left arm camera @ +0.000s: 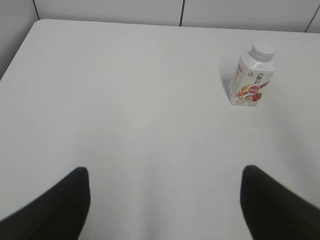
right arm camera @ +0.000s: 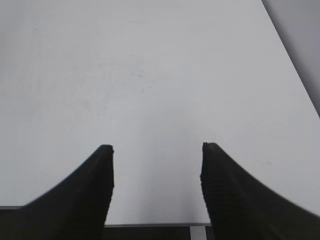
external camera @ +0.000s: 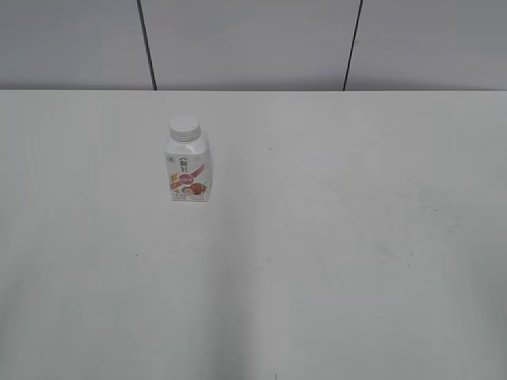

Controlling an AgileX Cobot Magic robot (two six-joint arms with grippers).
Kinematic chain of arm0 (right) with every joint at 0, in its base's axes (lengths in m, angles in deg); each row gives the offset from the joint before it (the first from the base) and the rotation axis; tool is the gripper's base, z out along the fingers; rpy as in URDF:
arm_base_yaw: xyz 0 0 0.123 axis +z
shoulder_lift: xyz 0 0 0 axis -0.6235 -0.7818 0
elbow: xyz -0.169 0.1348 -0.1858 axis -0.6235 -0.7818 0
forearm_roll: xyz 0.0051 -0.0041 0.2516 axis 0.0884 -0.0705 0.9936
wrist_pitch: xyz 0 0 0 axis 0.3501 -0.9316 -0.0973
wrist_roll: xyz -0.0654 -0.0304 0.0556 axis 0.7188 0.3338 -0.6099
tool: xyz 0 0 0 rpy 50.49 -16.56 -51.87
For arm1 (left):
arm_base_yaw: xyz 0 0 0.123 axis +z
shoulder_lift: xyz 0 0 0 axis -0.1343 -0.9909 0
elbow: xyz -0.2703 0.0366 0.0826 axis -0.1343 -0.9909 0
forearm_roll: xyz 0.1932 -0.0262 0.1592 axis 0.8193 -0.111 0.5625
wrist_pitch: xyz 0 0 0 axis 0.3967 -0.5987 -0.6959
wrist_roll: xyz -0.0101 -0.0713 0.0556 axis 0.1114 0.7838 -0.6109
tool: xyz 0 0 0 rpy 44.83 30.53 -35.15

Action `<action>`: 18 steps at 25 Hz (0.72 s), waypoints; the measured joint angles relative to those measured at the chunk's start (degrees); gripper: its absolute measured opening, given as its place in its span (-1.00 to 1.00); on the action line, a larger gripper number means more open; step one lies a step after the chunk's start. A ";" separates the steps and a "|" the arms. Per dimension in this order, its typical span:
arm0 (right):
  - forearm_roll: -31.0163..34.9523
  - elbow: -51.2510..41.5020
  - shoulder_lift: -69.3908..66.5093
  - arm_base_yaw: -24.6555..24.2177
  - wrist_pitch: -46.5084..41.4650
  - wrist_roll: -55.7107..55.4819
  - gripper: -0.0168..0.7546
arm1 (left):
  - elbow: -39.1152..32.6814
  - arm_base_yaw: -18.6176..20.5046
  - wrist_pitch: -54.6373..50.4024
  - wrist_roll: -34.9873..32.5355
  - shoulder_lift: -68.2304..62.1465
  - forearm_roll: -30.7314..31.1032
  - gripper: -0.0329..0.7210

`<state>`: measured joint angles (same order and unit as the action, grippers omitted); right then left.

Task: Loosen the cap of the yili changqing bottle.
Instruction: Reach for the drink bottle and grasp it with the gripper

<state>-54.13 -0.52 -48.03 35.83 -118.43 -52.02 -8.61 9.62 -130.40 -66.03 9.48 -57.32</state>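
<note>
The yili changqing bottle (external camera: 188, 170) stands upright on the white table, left of the middle, with its white cap (external camera: 184, 127) on top. It also shows in the left wrist view (left arm camera: 250, 82) at the upper right, with the cap (left arm camera: 262, 50) on it. My left gripper (left arm camera: 165, 175) is open and empty, well short of the bottle and to its left. My right gripper (right arm camera: 157, 150) is open and empty over the table's near edge. Neither gripper shows in the exterior view. The bottle is out of the right wrist view.
The white table (external camera: 333, 237) spreads across the exterior view, with a grey panelled wall (external camera: 253, 39) behind it. The table's near edge (right arm camera: 150, 224) and right edge (right arm camera: 295, 75) show in the right wrist view. The table's left rounded corner (left arm camera: 37, 25) shows in the left wrist view.
</note>
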 joint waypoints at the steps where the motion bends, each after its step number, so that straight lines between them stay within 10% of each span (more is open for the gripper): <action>1: 0.00 0.00 0.00 0.00 0.00 0.00 0.20 | 0.00 0.00 0.00 0.00 0.00 0.00 0.58; 18: 0.00 0.00 0.00 0.00 0.00 0.00 0.20 | 0.00 0.00 0.00 0.00 0.00 0.00 0.58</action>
<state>-54.13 -0.52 -48.03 35.83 -118.43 -52.02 -8.61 9.62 -130.40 -66.03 9.48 -57.32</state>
